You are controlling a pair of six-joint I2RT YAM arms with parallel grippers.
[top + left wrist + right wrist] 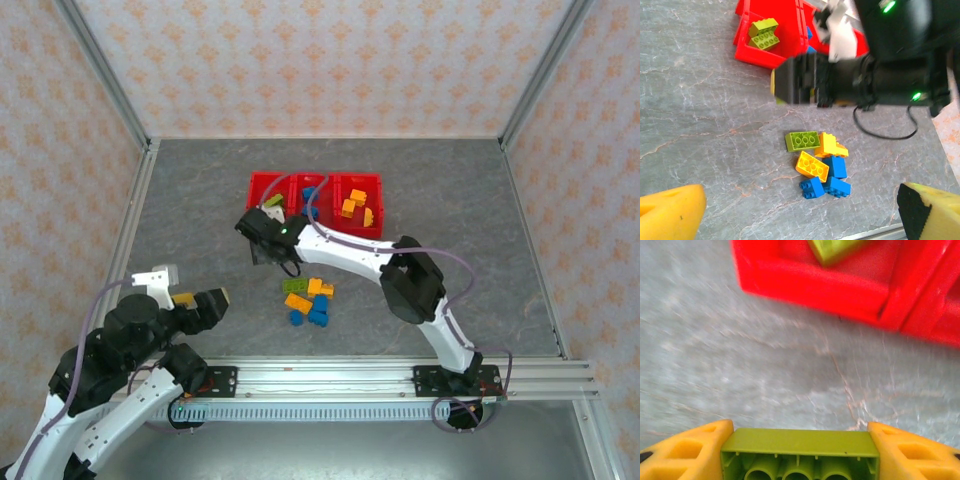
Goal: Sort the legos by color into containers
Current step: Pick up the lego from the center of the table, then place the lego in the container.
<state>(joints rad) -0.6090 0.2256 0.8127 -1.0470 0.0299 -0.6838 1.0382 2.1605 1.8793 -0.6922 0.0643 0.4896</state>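
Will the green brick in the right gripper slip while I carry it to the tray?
Probably not: the green brick looks like rigid plastic, and the right gripper clamps its two flat ends squarely. Its underside is hollow, so it is likely light. Smooth walls could slip if jolted; released over the red tray, it should land flat, not roll.

My right arm (400, 272) stretches out from its base, elbow bent well short of the red tray (254, 190). My right gripper (258, 230) sits just before the tray's near left corner. Its fingers (687, 452) are pinched on a lime green brick (800, 442), seemingly level, though that view is blurred. My left arm (120, 345) is folded back, well apart from the tray, and my left gripper (203, 298) points toward it with its fingers (670, 212) spread wide.
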